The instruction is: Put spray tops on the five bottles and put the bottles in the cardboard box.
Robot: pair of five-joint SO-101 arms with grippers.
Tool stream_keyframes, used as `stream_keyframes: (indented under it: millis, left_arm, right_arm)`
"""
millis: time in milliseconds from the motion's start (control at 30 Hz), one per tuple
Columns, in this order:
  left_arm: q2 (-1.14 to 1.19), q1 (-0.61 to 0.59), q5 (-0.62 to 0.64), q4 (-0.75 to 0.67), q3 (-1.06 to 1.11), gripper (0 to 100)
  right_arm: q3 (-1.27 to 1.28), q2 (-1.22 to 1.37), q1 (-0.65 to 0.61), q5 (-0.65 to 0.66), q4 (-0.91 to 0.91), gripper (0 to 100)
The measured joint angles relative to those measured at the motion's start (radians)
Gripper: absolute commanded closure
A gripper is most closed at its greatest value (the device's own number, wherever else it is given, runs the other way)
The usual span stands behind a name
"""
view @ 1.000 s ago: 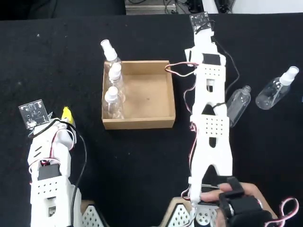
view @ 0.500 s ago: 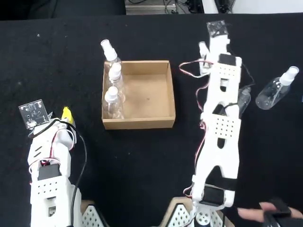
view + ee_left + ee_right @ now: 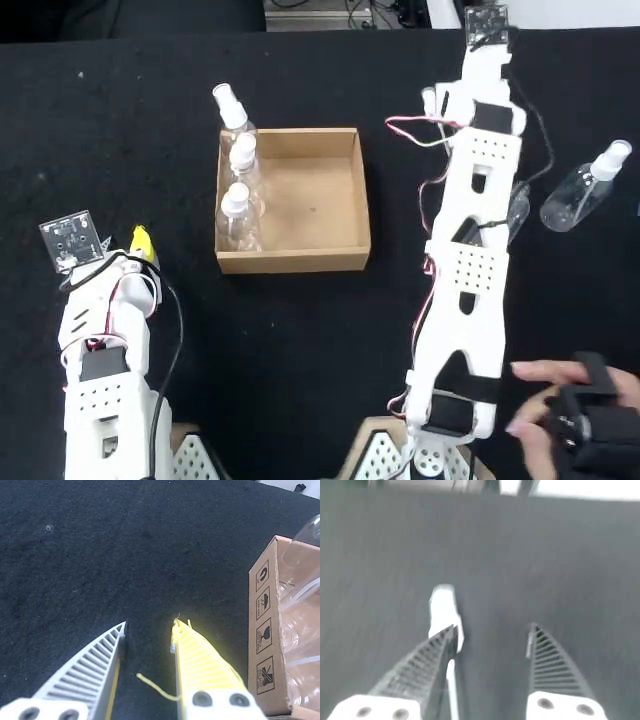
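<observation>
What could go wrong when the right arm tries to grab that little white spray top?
1. The spray top sits against one finger of the open right end effector, not midway between the two. Closing now might just nudge it away instead of gripping it.
2. The capless bottle lies partly under the right arm. If that arm swings or drops, it could knock the bottle and send it rolling.
</observation>
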Motion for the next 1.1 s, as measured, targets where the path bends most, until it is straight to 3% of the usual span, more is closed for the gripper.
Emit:
stream_keyframes:
  millis: [133, 400, 600, 867, 1000, 1100]
  left_arm:
    - [0.0, 0.0, 0.0, 0.0, 0.0, 87]
    - [0.0, -0.002, 0.0, 0.0, 0.0, 87]
    - [0.0, -0.002, 0.0, 0.0, 0.0, 87]
    - [0.0, -0.002, 0.0, 0.0, 0.0, 87]
    - [0.0, -0.002, 0.0, 0.0, 0.0, 87]
    - [0.0, -0.002, 0.0, 0.0, 0.0, 87]
  right_arm:
    - [0.086, 0.077, 0.0, -0.008, -0.236, 82.2]
    - [0.117, 0.095, -0.005, 0.028, -0.275, 82.3]
    - [0.098, 0.087, -0.005, 0.115, -0.054, 82.4]
    - [-0.061, 0.094, -0.006, 0.121, 0.304, 82.2]
    - [-0.072, 0.089, -0.02, 0.112, 0.382, 81.9]
    - [-0.072, 0.054, -0.048, 0.025, 0.39, 77.7]
